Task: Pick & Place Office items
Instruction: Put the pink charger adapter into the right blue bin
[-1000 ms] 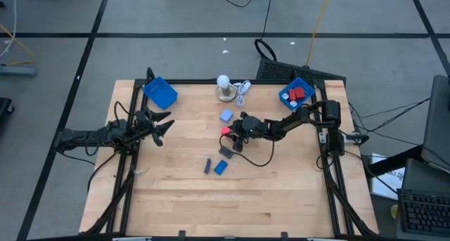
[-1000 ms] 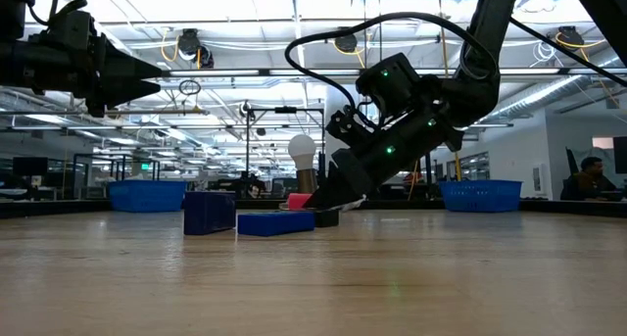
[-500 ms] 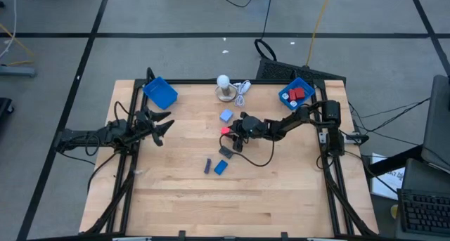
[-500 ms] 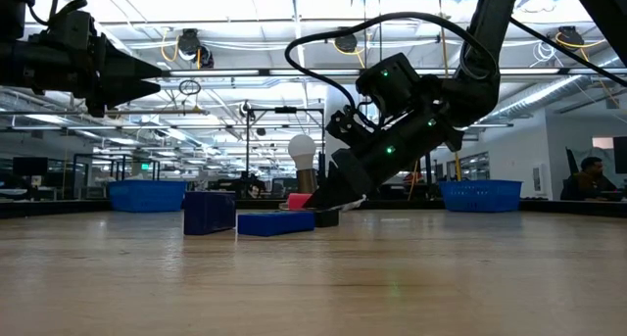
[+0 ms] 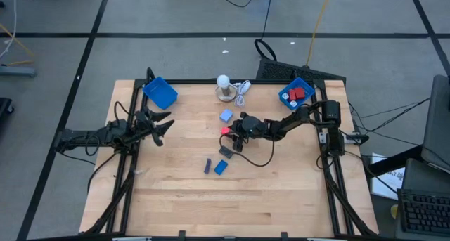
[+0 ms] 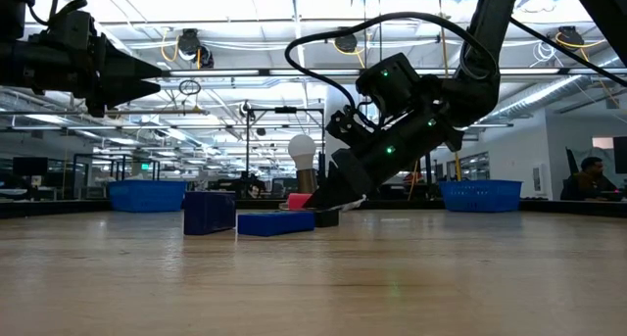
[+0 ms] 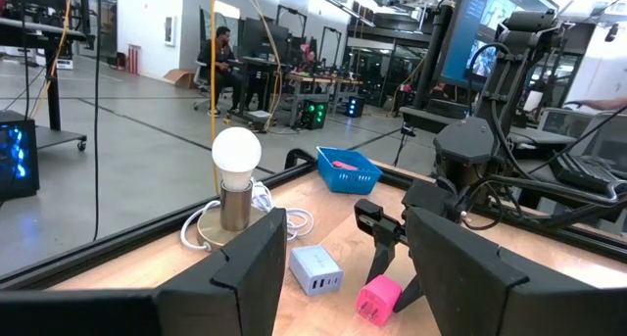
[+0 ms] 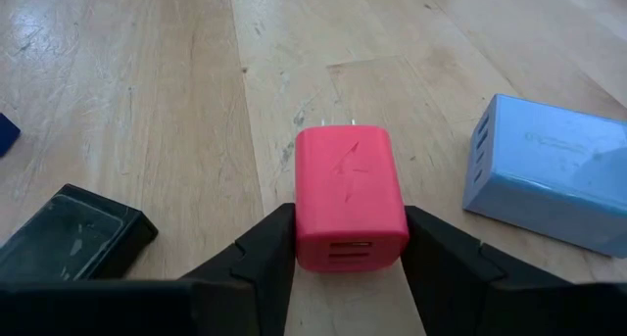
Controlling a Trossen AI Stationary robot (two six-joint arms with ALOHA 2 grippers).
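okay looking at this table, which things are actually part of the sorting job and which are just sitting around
Part of the job:
right gripper, shut on the red charger
light blue charger
dark grey block
two blue blocks
blue trays

Just lying about:
white bulb lamp with cord
left gripper, open at the table's left edge

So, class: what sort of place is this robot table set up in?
Probably an open-plan robotics lab or workshop: exposed ceiling ducts and lights, desks with a seated person, and computer gear on the bare floor.
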